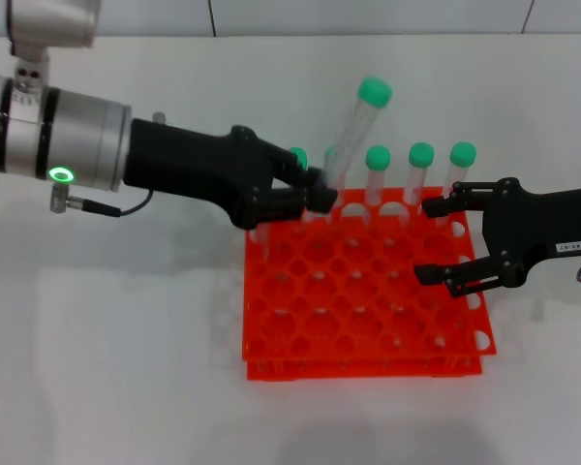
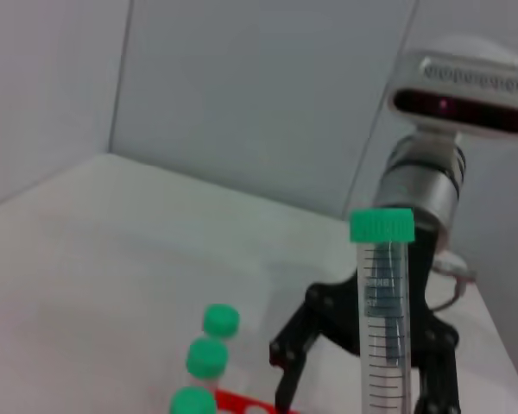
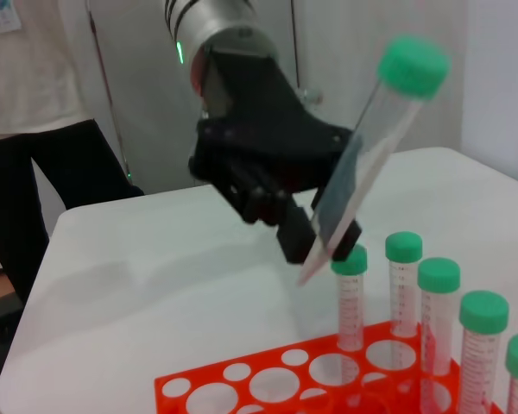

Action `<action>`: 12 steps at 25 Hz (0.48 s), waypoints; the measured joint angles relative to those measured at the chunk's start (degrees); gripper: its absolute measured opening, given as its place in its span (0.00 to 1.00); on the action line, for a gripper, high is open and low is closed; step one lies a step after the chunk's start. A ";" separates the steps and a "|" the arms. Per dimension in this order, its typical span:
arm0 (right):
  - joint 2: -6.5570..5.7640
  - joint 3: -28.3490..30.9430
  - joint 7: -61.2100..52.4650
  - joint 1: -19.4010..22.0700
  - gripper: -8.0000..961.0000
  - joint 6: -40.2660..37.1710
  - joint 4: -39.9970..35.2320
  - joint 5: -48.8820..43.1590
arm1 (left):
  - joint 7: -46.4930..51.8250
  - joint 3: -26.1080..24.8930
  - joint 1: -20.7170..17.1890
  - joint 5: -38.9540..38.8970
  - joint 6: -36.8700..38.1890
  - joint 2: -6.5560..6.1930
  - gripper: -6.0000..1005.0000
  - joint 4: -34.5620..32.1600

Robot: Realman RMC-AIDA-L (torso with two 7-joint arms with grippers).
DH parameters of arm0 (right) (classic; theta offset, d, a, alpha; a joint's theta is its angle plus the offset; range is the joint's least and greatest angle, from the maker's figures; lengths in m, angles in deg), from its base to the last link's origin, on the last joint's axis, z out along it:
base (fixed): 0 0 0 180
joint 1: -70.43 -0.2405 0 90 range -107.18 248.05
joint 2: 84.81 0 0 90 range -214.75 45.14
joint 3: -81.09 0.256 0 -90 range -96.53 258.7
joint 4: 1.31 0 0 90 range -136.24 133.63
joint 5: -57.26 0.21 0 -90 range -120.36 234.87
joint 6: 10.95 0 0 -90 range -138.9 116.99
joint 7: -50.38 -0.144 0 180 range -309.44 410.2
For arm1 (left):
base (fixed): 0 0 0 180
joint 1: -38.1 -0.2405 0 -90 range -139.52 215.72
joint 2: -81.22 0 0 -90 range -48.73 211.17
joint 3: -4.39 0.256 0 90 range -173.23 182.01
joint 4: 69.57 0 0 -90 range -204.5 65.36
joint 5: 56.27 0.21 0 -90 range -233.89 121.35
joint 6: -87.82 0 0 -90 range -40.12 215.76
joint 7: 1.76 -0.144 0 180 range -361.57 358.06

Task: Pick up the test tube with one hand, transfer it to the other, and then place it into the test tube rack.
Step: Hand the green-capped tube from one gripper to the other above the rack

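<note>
My left gripper (image 1: 320, 197), on the silver forearm with the green ring, is shut on the lower part of the test tube (image 1: 358, 126). The tube is tilted, green cap up, above the back row of the orange-red test tube rack (image 1: 363, 310). My right gripper (image 1: 426, 240), black with a white label, is open and empty over the rack's right side, apart from the tube. The right wrist view shows the left gripper (image 3: 302, 241) holding the tube (image 3: 371, 164) above the rack (image 3: 268, 384). The left wrist view shows the held tube (image 2: 384, 310) upright in front of the right gripper's fingers (image 2: 298, 336).
Several other green-capped tubes (image 1: 421, 170) stand in the rack's back row, just beside the held tube; they also show in the right wrist view (image 3: 440, 302). The rack stands on a white table (image 1: 107, 339). A person (image 3: 34, 129) stands beyond the table's front left corner.
</note>
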 joint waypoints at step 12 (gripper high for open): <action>0.00 0.00 0.00 0.24 0.91 0.18 0.00 0.54 | -0.43 -0.07 3.00 5.87 -3.25 0.09 0.19 2.86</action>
